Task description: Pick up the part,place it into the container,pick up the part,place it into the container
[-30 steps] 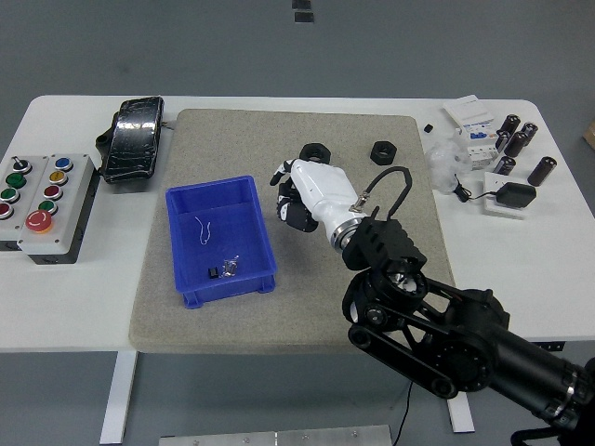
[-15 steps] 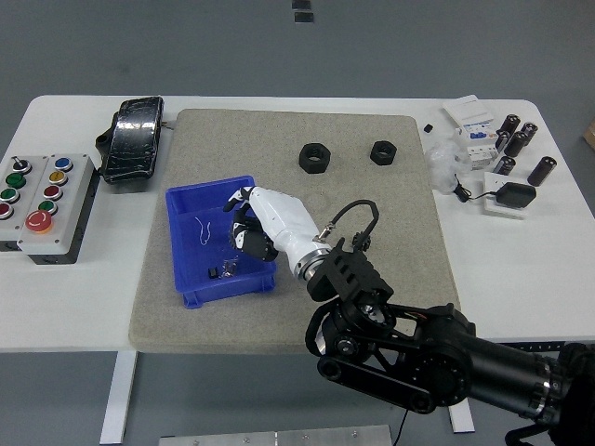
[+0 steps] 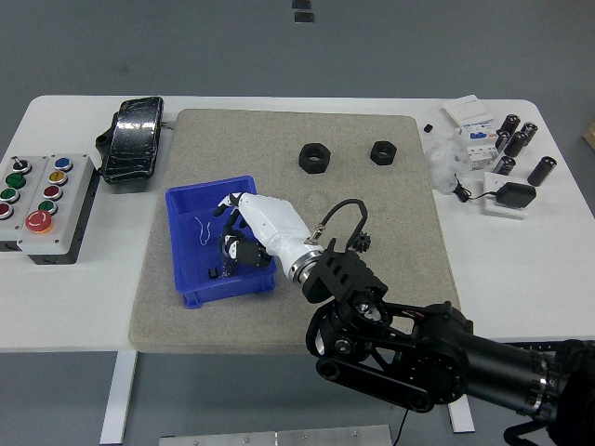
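Two black hex nuts sit on the grey mat (image 3: 390, 232) toward its far side: one nut (image 3: 314, 157) near the middle and the other nut (image 3: 381, 152) just to its right, apart from each other and well away from the robot hand.

From the head view, the right arm (image 3: 418, 348) comes in from the lower right corner and reaches across the mat to the left. Its white right hand (image 3: 249, 232) hangs over the blue container (image 3: 186, 242), above the bin's right half. The black fingers (image 3: 232, 249) are curled downward into the bin; whether they hold a part or have let go cannot be told, since the palm covers what lies under them. A thin white wire (image 3: 204, 229) lies on the container floor toward the left, and a small dark part (image 3: 215, 272) rests near the bin's near wall, just beside the fingertips.

The container stands on the left part of the mat, its near wall close to the mat's front edge.

On the white table (image 3: 539, 269), left of the mat, is a button box (image 3: 42, 195) with coloured push buttons, and behind it a black wrapped bundle (image 3: 135, 139). On the right side of the table lie several dark cylinders (image 3: 516, 139), a white electrical module (image 3: 472, 125) and a black adapter (image 3: 514, 195) on a white card.
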Motion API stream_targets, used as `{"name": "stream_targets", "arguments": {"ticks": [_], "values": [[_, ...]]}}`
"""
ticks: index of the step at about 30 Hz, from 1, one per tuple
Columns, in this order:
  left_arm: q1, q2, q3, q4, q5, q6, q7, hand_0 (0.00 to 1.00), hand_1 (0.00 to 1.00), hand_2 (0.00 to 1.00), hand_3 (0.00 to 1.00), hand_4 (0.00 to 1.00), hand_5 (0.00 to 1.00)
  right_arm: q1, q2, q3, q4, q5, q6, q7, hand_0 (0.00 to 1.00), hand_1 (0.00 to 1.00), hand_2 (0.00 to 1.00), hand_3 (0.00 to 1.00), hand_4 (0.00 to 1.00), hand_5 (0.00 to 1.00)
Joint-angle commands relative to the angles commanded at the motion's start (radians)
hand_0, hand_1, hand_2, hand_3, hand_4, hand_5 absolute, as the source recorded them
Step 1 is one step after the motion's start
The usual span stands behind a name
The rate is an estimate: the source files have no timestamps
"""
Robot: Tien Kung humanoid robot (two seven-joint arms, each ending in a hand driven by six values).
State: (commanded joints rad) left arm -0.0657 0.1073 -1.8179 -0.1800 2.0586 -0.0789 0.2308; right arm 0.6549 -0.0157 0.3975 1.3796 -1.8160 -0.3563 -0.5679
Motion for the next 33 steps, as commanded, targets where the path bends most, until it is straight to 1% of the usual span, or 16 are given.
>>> {"name": "stream_targets", "arguments": {"ticks": [2, 3, 8, 9, 10, 12, 14, 17, 20, 21, 23, 26, 27, 28, 32, 33], "values": [[0.001, 0.0, -0.003, 0.0, 0.004, -0.001, 0.001, 0.656, 0.591, 0.556, 0.63, 0.676, 0.458, 0.0, 0.0, 0.0, -0.001, 0.002, 0.004, -0.001, 0.2, 0.541, 0.661, 0.698, 0.6, 0.125], [0.001, 0.0, -0.005, 0.0, 0.005, -0.001, 0.002, 0.656, 0.591, 0.555, 0.631, 0.675, 0.46, 0.0, 0.0, 0.001, -0.001, 0.002, 0.003, -0.001, 0.207, 0.554, 0.685, 0.709, 0.737, 0.241], [0.002, 0.001, -0.008, 0.0, 0.01, -0.001, 0.001, 0.656, 0.591, 0.555, 0.631, 0.675, 0.46, -0.009, -0.002, 0.021, 0.001, -0.01, -0.014, 0.001, 0.207, 0.554, 0.685, 0.709, 0.737, 0.241], [0.002, 0.001, -0.008, 0.0, 0.01, -0.001, 0.001, 0.656, 0.591, 0.556, 0.631, 0.676, 0.46, -0.013, -0.006, 0.036, 0.005, -0.017, -0.019, 0.002, 0.202, 0.54, 0.678, 0.701, 0.757, 0.286], [0.002, 0.001, -0.008, 0.0, 0.01, -0.001, 0.001, 0.656, 0.591, 0.556, 0.631, 0.676, 0.46, -0.018, -0.01, 0.052, 0.009, -0.024, -0.023, 0.002, 0.202, 0.54, 0.678, 0.701, 0.757, 0.286], [0.002, 0.0, -0.007, 0.0, 0.008, -0.001, 0.0, 0.656, 0.591, 0.556, 0.631, 0.676, 0.46, -0.032, -0.025, 0.093, 0.018, -0.043, -0.028, -0.001, 0.202, 0.54, 0.678, 0.701, 0.757, 0.286], [0.002, -0.001, -0.006, 0.0, 0.008, 0.0, -0.001, 0.656, 0.591, 0.556, 0.631, 0.676, 0.46, -0.053, -0.054, 0.147, 0.024, -0.084, -0.013, -0.026, 0.202, 0.54, 0.678, 0.701, 0.757, 0.286], [0.004, -0.003, -0.01, 0.0, 0.011, 0.001, -0.001, 0.656, 0.591, 0.555, 0.631, 0.676, 0.461, -0.08, -0.101, 0.222, 0.026, -0.144, 0.045, -0.077, 0.199, 0.527, 0.678, 0.696, 0.752, 0.289], [0.006, -0.004, -0.015, 0.0, 0.015, 0.002, 0.0, 0.656, 0.591, 0.555, 0.631, 0.676, 0.461, -0.106, -0.155, 0.291, 0.022, -0.2, 0.121, -0.077, 0.199, 0.527, 0.678, 0.696, 0.752, 0.289], [0.006, -0.003, -0.017, 0.0, 0.017, 0.003, 0.001, 0.657, 0.59, 0.555, 0.631, 0.675, 0.462, -0.115, -0.17, 0.312, 0.018, -0.21, 0.15, -0.077, 0.198, 0.527, 0.703, 0.709, 0.756, 0.296], [0.007, -0.003, -0.022, 0.0, 0.021, 0.004, 0.001, 0.657, 0.59, 0.555, 0.631, 0.675, 0.462, -0.134, -0.189, 0.335, 0.01, -0.22, 0.202, -0.077, 0.198, 0.527, 0.703, 0.709, 0.756, 0.296], [0.006, -0.003, -0.02, 0.0, 0.019, 0.004, 0.0, 0.657, 0.59, 0.555, 0.631, 0.675, 0.462, -0.161, -0.2, 0.34, 0.001, -0.225, 0.276, -0.077, 0.198, 0.527, 0.703, 0.709, 0.756, 0.296], [0.005, -0.004, -0.018, 0.0, 0.018, 0.004, -0.001, 0.657, 0.59, 0.555, 0.631, 0.674, 0.462, -0.169, -0.201, 0.337, -0.002, -0.226, 0.3, -0.077, 0.198, 0.521, 0.715, 0.72, 0.778, 0.331], [0.005, -0.004, -0.016, 0.0, 0.016, 0.004, -0.001, 0.657, 0.59, 0.555, 0.631, 0.674, 0.462, -0.175, -0.203, 0.332, -0.002, -0.228, 0.323, -0.077, 0.198, 0.521, 0.715, 0.72, 0.778, 0.331], [0.001, -0.005, -0.004, 0.0, 0.005, 0.003, -0.005, 0.657, 0.59, 0.555, 0.631, 0.674, 0.462, -0.191, -0.208, 0.305, -0.005, -0.223, 0.393, -0.077, 0.198, 0.521, 0.715, 0.72, 0.778, 0.331], [0.001, -0.005, -0.003, 0.0, 0.004, 0.003, -0.006, 0.656, 0.59, 0.555, 0.631, 0.674, 0.461, -0.192, -0.209, 0.3, -0.006, -0.222, 0.401, -0.077, 0.194, 0.519, 0.704, 0.722, 0.794, 0.37]]}}
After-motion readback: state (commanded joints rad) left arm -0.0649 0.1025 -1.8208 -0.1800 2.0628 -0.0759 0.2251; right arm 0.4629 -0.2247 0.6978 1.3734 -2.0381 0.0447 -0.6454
